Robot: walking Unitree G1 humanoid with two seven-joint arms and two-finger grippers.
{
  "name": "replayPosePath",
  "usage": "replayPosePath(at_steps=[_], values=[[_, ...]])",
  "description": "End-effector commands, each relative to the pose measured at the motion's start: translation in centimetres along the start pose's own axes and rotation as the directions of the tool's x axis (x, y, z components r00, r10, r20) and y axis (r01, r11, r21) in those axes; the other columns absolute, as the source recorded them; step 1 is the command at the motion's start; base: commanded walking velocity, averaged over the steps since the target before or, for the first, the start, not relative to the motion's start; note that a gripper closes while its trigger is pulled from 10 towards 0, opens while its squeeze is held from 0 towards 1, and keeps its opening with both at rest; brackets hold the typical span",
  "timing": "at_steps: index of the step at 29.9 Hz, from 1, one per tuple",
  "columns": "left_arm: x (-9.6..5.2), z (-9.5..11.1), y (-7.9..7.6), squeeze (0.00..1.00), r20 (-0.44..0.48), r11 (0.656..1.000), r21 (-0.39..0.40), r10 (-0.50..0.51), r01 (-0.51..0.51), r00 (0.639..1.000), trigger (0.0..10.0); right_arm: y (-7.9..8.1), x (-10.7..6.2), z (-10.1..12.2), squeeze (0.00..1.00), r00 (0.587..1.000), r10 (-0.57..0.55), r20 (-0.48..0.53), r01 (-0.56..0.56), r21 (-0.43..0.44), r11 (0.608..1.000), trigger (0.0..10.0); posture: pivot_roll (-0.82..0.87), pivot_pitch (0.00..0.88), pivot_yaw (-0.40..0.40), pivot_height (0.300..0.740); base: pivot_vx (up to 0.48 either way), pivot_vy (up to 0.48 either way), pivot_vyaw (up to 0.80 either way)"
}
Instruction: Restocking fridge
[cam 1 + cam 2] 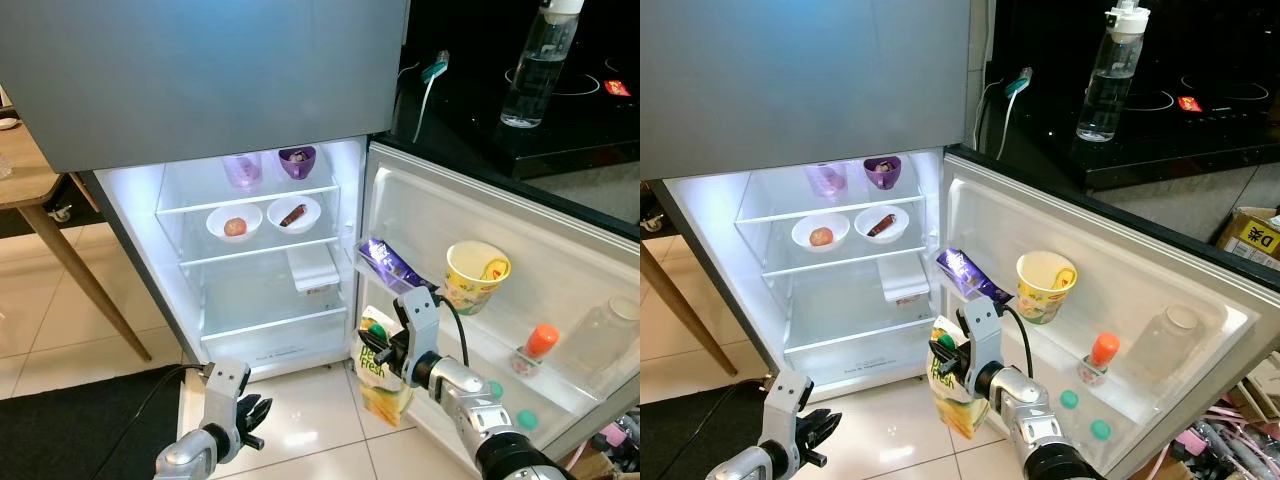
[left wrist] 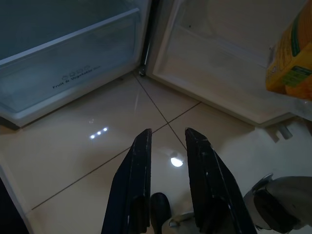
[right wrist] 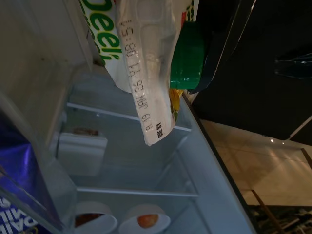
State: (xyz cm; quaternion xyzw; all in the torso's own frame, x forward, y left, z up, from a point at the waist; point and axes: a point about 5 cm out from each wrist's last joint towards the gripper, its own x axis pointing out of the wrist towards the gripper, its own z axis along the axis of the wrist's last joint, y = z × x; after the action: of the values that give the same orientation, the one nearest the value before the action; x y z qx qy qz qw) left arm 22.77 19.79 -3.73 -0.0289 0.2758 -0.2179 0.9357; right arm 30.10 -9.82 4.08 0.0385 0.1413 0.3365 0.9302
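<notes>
The fridge (image 1: 255, 290) stands open, its door (image 1: 520, 250) swung out to the right. My right gripper (image 1: 383, 347) is shut on the top of a yellow and white juice carton (image 1: 378, 378) with a green cap (image 3: 187, 61). The carton hangs upright just above the floor, between the lower fridge compartment and the door's shelves. In the right wrist view the carton (image 3: 146, 58) is close up, with the lit shelves behind it. My left gripper (image 2: 168, 134) is open and holds nothing, low over the tiled floor in front of the fridge's bottom edge.
On the shelves sit two white bowls (image 1: 234, 222) with food and two purple cups (image 1: 297, 160). The door shelves hold a purple packet (image 1: 388, 263), a yellow cup (image 1: 476, 275), an orange-capped bottle (image 1: 535, 347) and a clear jar (image 1: 600, 335). A wooden table (image 1: 30, 180) stands left.
</notes>
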Motion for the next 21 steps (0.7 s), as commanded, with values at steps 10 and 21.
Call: replayPosePath(at_steps=[10, 21], values=[[-0.09, -0.39, -0.28, 0.0, -0.01, 1.0, 0.006, -0.017, 0.017, 1.0, 10.0, 0.78, 0.31, 0.21, 0.0, 0.999, 0.05, 0.018, -0.05, 0.003, 0.999, 10.0, -0.04, 0.011, 0.005, 0.636, 0.0, 0.0, 0.0], [0.0, -0.2, -0.31, 0.0, -0.003, 1.0, 0.008, -0.022, 0.022, 1.0, 10.0, 0.85, 0.14, 0.71, 0.0, 0.995, 0.076, 0.068, -0.077, 0.016, 0.997, 10.0, -0.04, 0.014, 0.009, 0.616, 0.0, 0.0, 0.0]])
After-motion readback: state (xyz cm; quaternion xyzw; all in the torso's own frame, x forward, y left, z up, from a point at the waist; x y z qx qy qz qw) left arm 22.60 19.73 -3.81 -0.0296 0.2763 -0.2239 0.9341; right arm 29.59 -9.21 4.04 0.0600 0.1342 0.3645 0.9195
